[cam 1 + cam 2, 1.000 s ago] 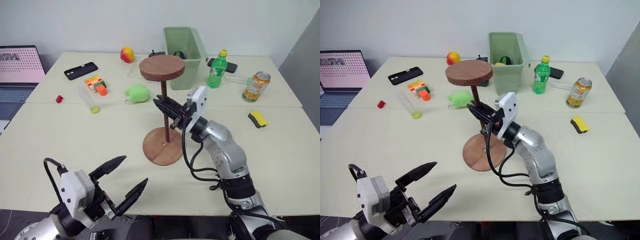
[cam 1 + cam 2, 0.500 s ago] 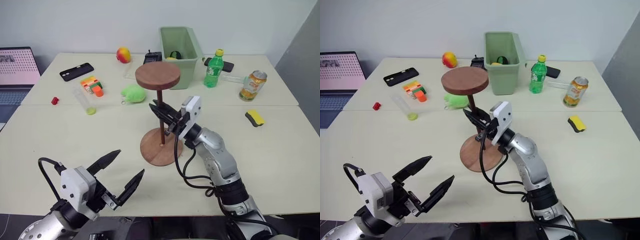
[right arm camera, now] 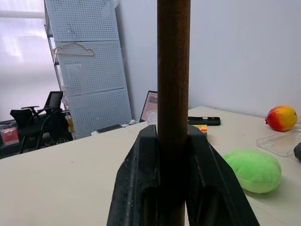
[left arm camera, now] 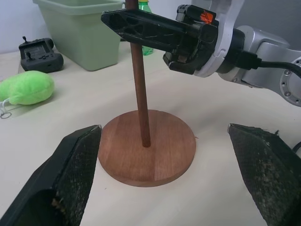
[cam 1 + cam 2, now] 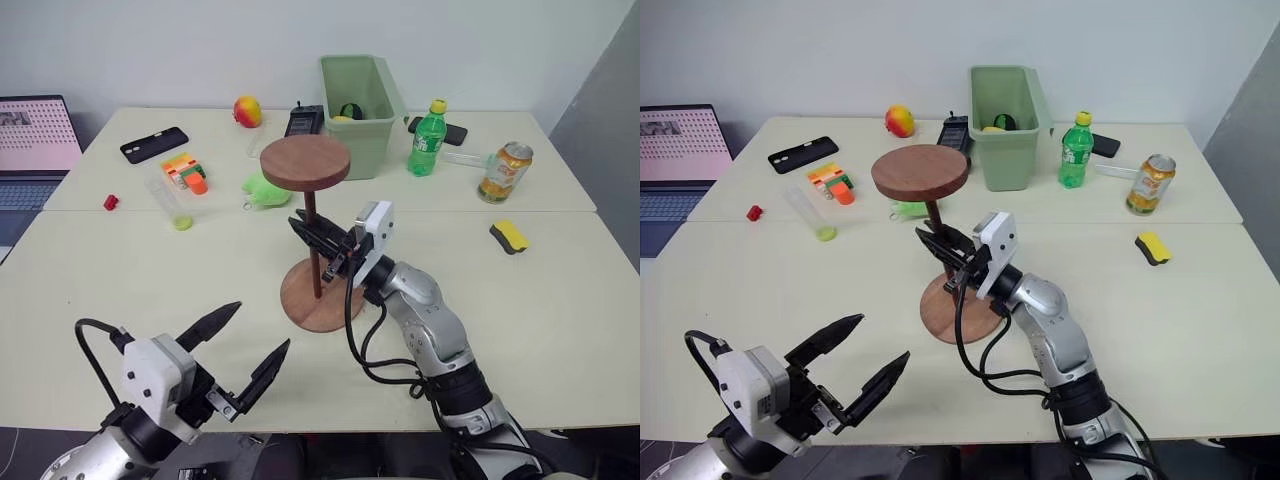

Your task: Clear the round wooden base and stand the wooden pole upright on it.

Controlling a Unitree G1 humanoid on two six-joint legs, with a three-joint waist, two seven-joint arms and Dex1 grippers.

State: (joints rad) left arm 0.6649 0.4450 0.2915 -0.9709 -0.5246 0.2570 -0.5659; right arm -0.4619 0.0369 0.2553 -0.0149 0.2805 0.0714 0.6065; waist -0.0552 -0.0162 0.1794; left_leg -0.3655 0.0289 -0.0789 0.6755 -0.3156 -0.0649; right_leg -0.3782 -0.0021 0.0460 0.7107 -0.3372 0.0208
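Compared with 1 second ago, you see the wooden pole [image 5: 312, 255] and the right gripper [image 5: 318, 236] shifted toward the robot's left over the round wooden base [image 5: 322, 293]; the pole's foot now meets the base near its centre. The pole stands close to upright, its fixed disc [image 5: 305, 163] at the top. The right gripper's 2 fingers [image 3: 195, 183] are pinching the pole at mid-height, 1 on each side of the rod. The base lies flat on the table [image 5: 560, 300] with nothing else on it. The left gripper [image 5: 247, 345] hangs near the table's front edge, well apart from the base, its 2 fingers [image 4: 66, 181] spread wide around nothing. Behind the base you see a green plush toy [image 5: 262, 187], a green bin [image 5: 362, 98], a green bottle [image 5: 425, 137] and a can [image 5: 503, 171].
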